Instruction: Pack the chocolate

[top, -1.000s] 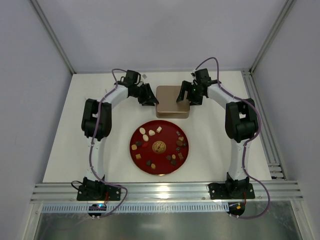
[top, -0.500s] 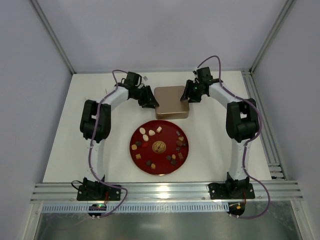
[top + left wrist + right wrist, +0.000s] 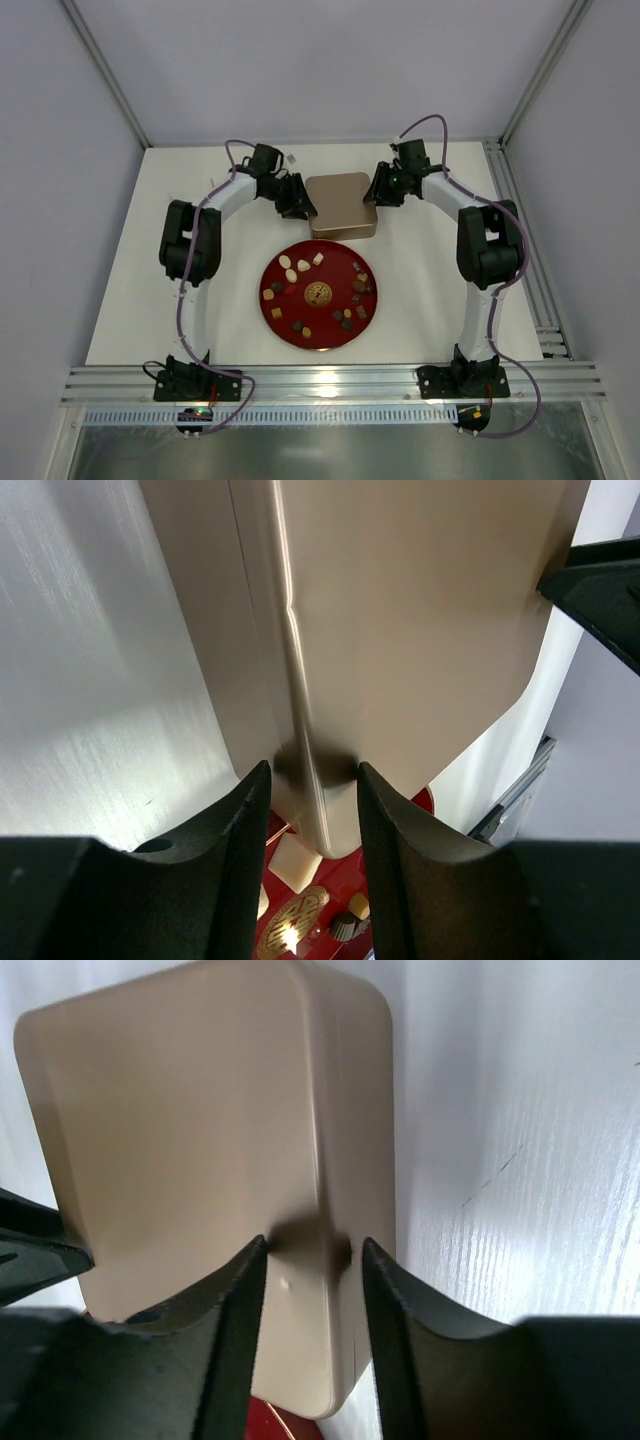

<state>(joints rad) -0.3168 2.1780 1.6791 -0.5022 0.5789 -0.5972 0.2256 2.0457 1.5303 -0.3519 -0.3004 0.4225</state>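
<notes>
While left hand [image 3: 312, 770], right hand [image 3: 315, 1245] clamp tin [image 3: 400, 630] close-up, overhead shows chocolate [image 3: 288, 263]

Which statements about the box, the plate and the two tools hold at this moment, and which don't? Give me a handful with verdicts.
1. The chocolates lie on the red plate. True.
2. The gold box stands open with candies inside. False: it is closed, and no candy shows in it.
3. The left tool has a finger on either side of the box's edge. True.
4. The right tool hangs over the red plate. False: it is at the box's right side, its fingers astride the edge there.
5. The box sits between the plate and the arm bases. False: it sits beyond the plate, on the side away from the bases.
</notes>
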